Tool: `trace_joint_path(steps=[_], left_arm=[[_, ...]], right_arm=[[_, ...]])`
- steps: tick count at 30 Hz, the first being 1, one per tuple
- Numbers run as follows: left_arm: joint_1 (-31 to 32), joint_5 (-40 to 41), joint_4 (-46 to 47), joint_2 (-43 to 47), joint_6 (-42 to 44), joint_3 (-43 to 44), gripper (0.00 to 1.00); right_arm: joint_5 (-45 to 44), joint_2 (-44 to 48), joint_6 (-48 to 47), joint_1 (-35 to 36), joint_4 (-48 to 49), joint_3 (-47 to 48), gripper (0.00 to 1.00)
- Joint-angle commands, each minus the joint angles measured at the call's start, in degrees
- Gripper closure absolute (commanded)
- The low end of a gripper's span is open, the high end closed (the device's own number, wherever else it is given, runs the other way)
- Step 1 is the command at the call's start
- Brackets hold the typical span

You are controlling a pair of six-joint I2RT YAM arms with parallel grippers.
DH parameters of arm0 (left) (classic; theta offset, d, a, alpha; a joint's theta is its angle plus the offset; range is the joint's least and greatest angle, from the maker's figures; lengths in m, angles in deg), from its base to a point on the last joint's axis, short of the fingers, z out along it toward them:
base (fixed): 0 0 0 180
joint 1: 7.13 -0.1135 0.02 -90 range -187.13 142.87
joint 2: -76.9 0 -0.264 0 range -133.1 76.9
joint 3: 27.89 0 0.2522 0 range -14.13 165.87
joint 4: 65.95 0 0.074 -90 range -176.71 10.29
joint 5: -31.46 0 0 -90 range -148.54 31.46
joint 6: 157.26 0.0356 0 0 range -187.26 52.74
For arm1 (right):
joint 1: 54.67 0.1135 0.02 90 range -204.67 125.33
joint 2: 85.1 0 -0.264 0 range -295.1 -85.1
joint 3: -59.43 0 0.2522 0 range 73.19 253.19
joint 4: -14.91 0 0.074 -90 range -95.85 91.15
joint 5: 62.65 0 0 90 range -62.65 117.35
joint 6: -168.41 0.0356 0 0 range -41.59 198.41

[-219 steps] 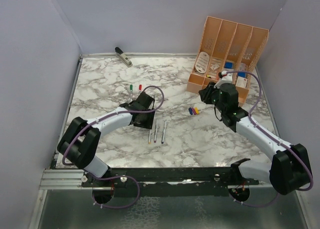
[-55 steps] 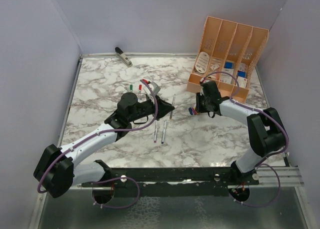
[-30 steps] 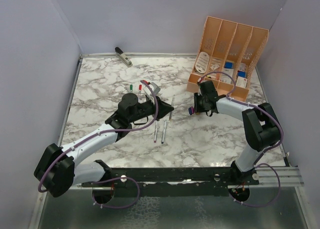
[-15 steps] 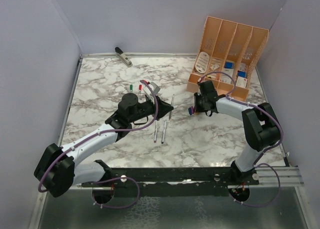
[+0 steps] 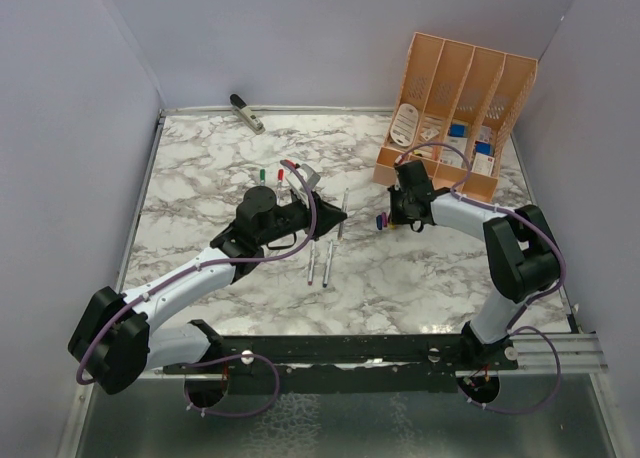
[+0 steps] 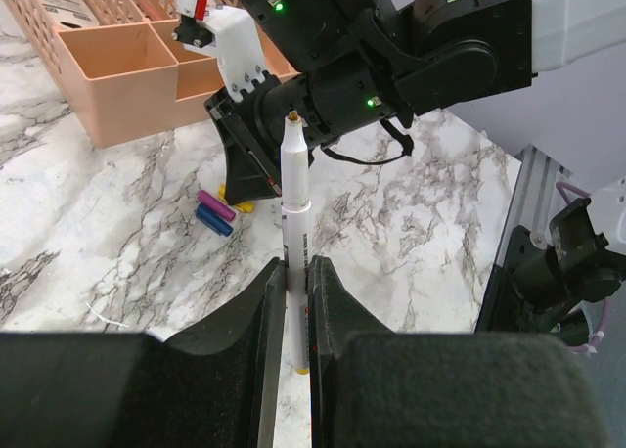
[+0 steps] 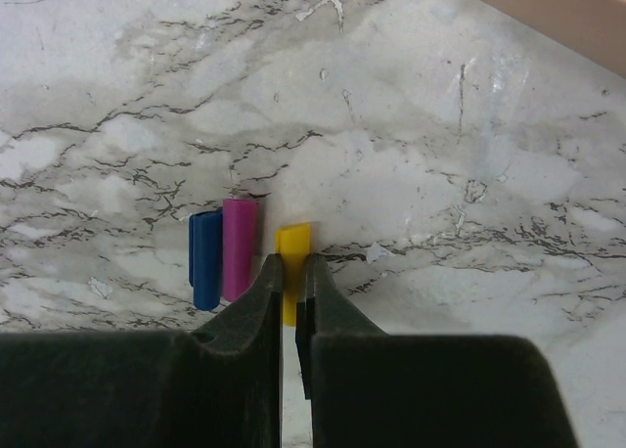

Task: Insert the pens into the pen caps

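My left gripper (image 6: 296,267) is shut on a white pen (image 6: 295,194), whose tip points up. In the top view this gripper (image 5: 335,216) hovers mid-table with the pen (image 5: 344,214) in it. Two more pens (image 5: 319,264) lie on the marble below it. My right gripper (image 7: 290,262) is down on the table, shut on the yellow cap (image 7: 293,241). The purple cap (image 7: 239,247) and the blue cap (image 7: 204,257) lie side by side just left of it. Seen from above, the right gripper (image 5: 392,216) sits right of the left gripper. A green cap (image 5: 261,175) and a red cap (image 5: 280,174) lie behind the left wrist.
An orange desk organiser (image 5: 450,108) with small items stands at the back right, just behind the right wrist. A grey-black stapler-like object (image 5: 246,112) lies at the back left edge. Pale walls close in the marble table on three sides.
My right gripper's jaws have closed onto the yellow cap. The left arm and its pen have moved up.
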Motion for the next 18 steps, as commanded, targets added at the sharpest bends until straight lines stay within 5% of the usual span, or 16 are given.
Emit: trace_joint_path(steps=[1,11,18], left_arm=[[-0.29,0.66,1.19,-0.3,0.03,0.03,1.0],[-0.27,-0.8,1.58,-0.58,0.18,-1.09,1.0],[-0.25,-3.81,8.24,-1.57,-1.83,-3.43,1.0]], right_arm=[[-4.0,2.74,0.35,0.15,-2.99,2.52,0.99],[-3.84,10.39,-0.65,0.11,2.46,4.99,0.99],[6.58,21.28,-1.64,0.13,19.13,-0.86,0.99]])
